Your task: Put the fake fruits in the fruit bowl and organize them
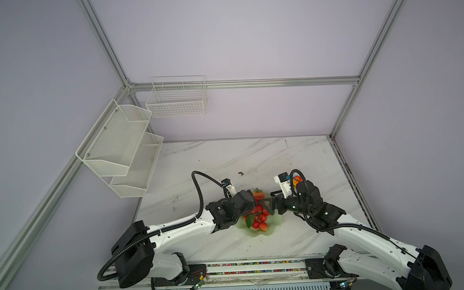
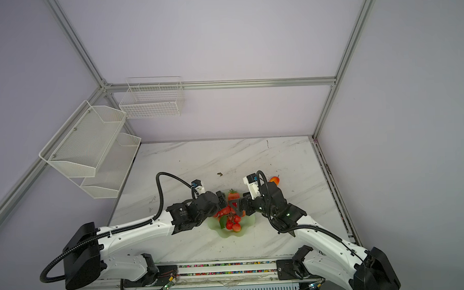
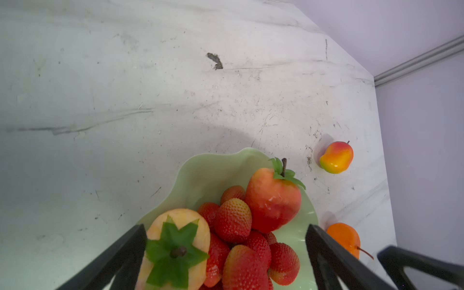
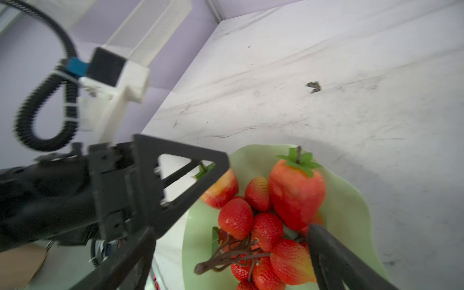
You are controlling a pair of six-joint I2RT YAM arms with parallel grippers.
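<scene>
In the fruit bowl (image 3: 200, 170): pale strawberry (image 3: 175, 241), red strawberry (image 3: 272, 198), berry cluster (image 3: 241, 236). Outside its rim, toward right table (image 3: 125, 100) edge: mango (image 3: 336, 157), orange (image 3: 344, 237). Above: left gripper (image 3: 226, 226), right gripper (image 4: 229, 228), spread wide, holding nothing. Open room beyond.

Quick headcount, folks: five fruits all up. Two big strawberries, so one deep red strawberry (image 3: 272, 200) plus one paler strawberry (image 3: 175, 241). One berry cluster (image 3: 241, 241) with one green leaf (image 1: 249, 221); its berries overlap too much to count. One mango (image 3: 336, 157), one orange (image 3: 344, 238), one mint-green fruit bowl (image 3: 206, 170). On the walls, one wire basket (image 1: 177, 98) and one two-tier mesh rack (image 1: 119, 149).
</scene>
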